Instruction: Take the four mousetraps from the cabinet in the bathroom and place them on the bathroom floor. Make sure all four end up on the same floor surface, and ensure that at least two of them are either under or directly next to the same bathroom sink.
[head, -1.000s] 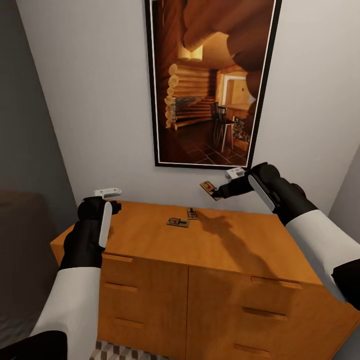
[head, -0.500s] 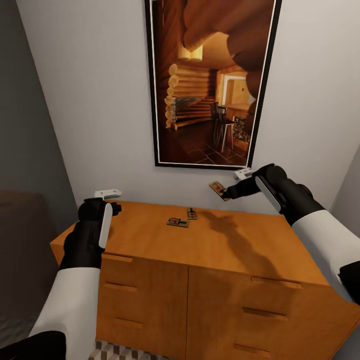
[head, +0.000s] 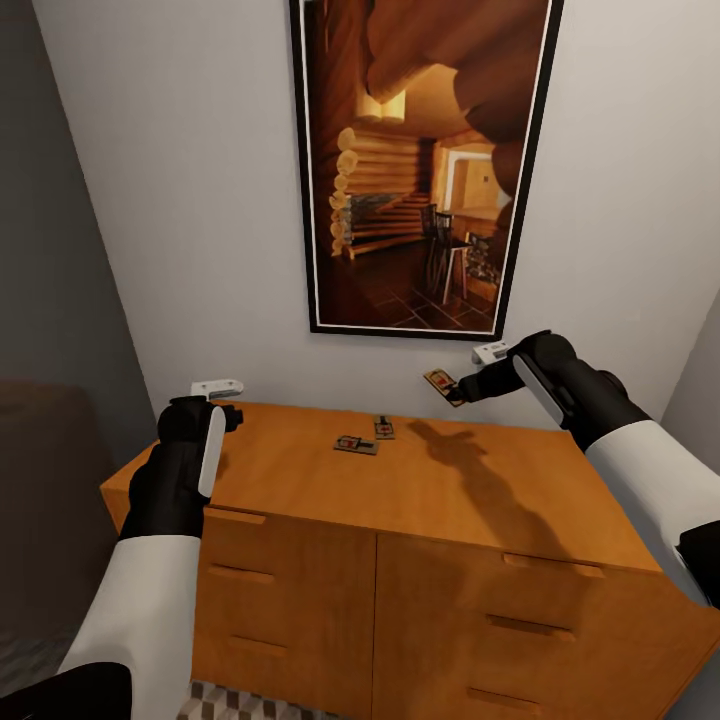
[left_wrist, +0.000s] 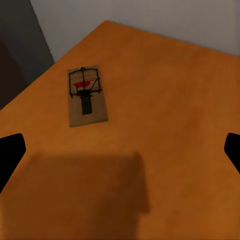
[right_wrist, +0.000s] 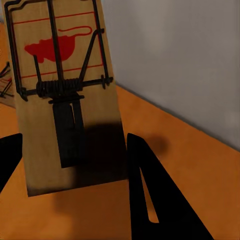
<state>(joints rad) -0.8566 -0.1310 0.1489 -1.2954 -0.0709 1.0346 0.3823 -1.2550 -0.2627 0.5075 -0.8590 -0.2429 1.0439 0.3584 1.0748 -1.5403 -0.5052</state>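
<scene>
Orange-brown wood of the cabinet (head: 420, 500) fills the lower half of your head view, with two mousetraps (head: 357, 444) lying flat near its middle, one touching the other's corner toward 1 o'clock. Your right gripper (head: 462, 387) is pinched on a third trap (head: 441, 384), held in the air above the cabinet top at 2 o'clock from that pair. Your left gripper (left_wrist: 120, 150) hangs spread wide over the cabinet's left end, a fourth trap (left_wrist: 86, 96) lying flat beneath it.

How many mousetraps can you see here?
4: three mousetraps lie on the cabinet top, one held above it in the right gripper's fingers.
</scene>
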